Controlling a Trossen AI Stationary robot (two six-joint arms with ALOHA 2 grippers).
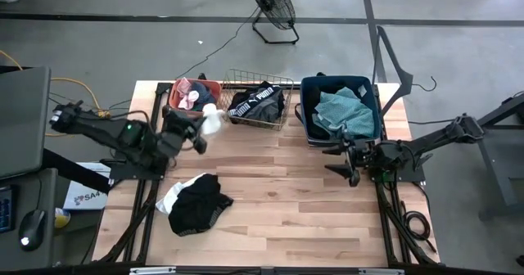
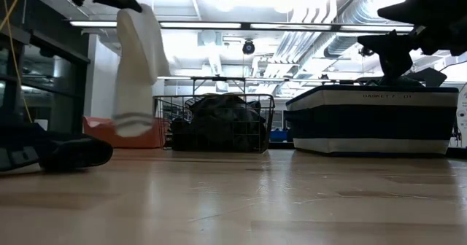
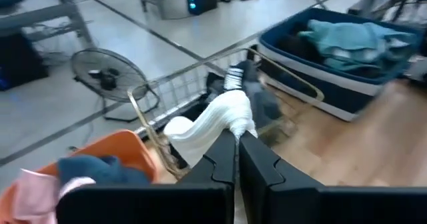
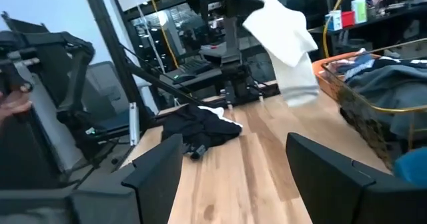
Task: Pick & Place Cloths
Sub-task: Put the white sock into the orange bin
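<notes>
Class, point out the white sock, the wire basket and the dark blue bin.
white sock (image 2: 139, 63), low view, middle of its hanging length
wire basket (image 1: 282, 84), high view, far right rim
dark blue bin (image 2: 372, 121), low view, front wall

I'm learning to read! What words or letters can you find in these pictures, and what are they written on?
"PUMA": white letters on the black garment in the wire basket.
"SA4": on the white box on the floor left of the table; the rest is cut off.
Dark bin: small print on its pale top band, too blurred to read for sure.
White sock held by the left gripper: only stripes, no words.
</notes>
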